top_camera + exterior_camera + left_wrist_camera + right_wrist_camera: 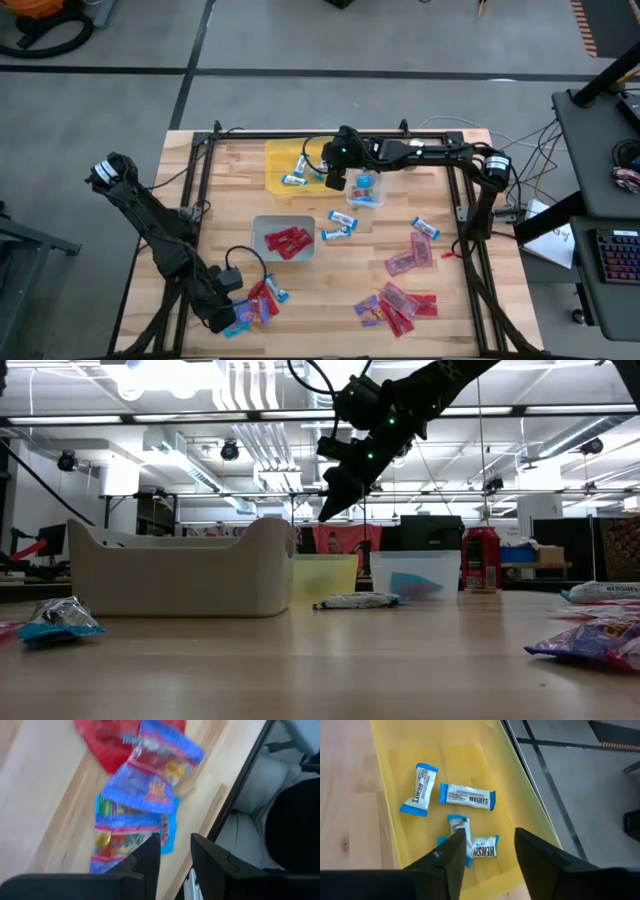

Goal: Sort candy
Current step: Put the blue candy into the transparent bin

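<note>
My right gripper [335, 180] [490, 835] hangs open above the yellow bin [285, 150], well clear of it in the low view [328, 510]. Several blue-and-silver mini bars [467, 796] lie on the bin's floor, one [458, 826] just under a fingertip. My left gripper [222, 318] [175, 842] is open by a narrow gap at the table's near left corner, over the edge of a blue packet [127, 832] in a small pile of blue and red packets [262, 298]. Whether it touches the packet, I cannot tell.
A grey bin [283, 222] holds red packets [287, 241]; a clear bin [366, 191] sits beside the yellow one. Loose bars [338, 230] [425, 228] and pink and red packets [410, 258] [397, 305] lie right of the grey bin. The red soda can [482, 560] stands far back.
</note>
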Available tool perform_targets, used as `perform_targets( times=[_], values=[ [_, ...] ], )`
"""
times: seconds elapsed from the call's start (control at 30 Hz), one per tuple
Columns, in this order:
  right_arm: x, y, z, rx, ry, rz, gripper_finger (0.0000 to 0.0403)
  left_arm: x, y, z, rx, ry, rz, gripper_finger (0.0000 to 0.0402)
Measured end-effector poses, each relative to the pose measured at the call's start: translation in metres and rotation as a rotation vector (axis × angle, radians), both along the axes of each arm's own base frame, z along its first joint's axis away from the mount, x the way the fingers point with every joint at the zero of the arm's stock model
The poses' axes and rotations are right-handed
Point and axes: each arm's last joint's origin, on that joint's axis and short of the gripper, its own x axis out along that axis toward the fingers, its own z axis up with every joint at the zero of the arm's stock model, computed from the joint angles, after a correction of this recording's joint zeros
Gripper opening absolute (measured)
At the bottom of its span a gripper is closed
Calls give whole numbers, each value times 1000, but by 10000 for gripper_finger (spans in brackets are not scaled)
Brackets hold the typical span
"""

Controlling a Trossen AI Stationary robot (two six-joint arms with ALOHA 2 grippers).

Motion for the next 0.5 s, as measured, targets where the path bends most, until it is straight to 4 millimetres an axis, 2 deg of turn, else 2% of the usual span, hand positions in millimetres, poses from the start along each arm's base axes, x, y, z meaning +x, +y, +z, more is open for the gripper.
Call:
perform_targets(
  times=[0.13, 0.3, 0.5],
  values=[
    [0, 0, 0, 7, -4, -6, 179, -2, -6, -8, -1, 58, -11, 135],
    [0, 1, -1, 25, 2, -12, 178, -8, -16, -23, 39, 140, -5, 180],
    [2, 7, -1, 25, 1, 5, 180, -8, -21, -44, 81, 296, 22, 196]
  ],
)
